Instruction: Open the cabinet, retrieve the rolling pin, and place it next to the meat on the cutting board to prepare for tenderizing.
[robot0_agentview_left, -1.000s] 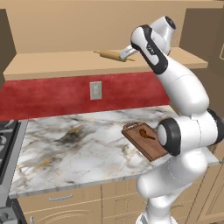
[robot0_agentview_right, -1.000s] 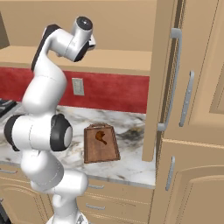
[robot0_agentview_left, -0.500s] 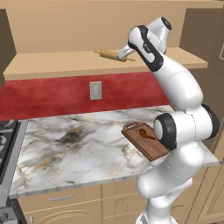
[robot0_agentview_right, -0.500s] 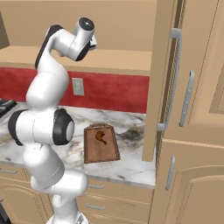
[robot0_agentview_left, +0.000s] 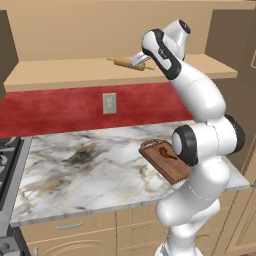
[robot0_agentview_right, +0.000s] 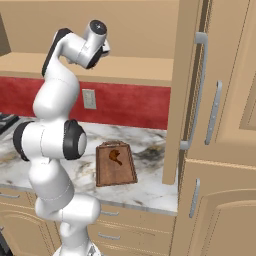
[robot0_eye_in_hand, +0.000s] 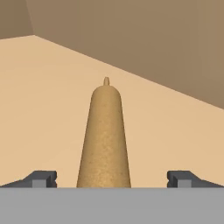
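Observation:
The cabinet stands open, and its right door is swung out toward me. The rolling pin lies on the cabinet's lower shelf. My gripper is up at the pin's right end. In the hand view the rolling pin runs away from me between my fingertips, and my gripper is open with gaps on both sides of the pin. Down on the marble counter the cutting board carries the meat. From the right I see the cutting board and the meat as well.
A stove borders the counter's left end. A wall outlet sits on the red backsplash. Tall cabinets stand to the right, past the open door. Drawers run under the marble counter.
My hand has edged a little to the left along the shelf, closer over the rolling pin's end. The jaws have stayed open and the pin has not moved.

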